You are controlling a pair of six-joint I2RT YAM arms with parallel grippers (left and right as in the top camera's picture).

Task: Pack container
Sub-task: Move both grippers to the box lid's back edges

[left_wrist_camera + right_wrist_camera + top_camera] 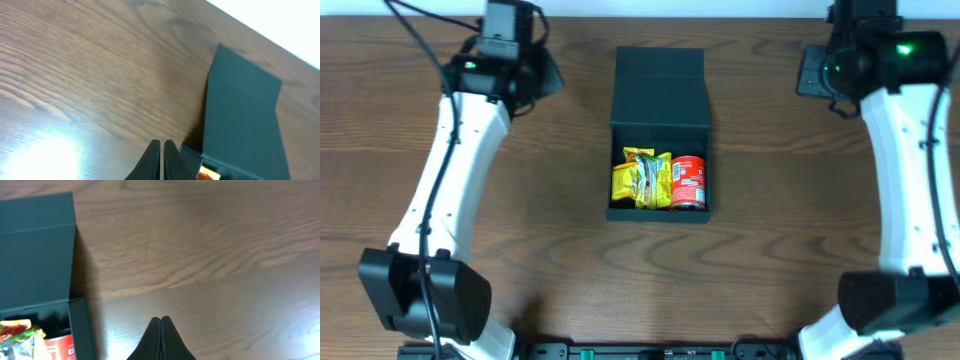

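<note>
The container sits in the middle of the table, and its lid flap lies open at the back. Inside are yellow snack packets and 1 red can, so the packing looks almost done. I think the next job is to fold the lid over (it needs a push from behind). The left gripper and the right gripper are both closed tight and hold nothing, 1 on each side of the box.

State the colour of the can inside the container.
The can is red, clearest in the overhead view.
</note>
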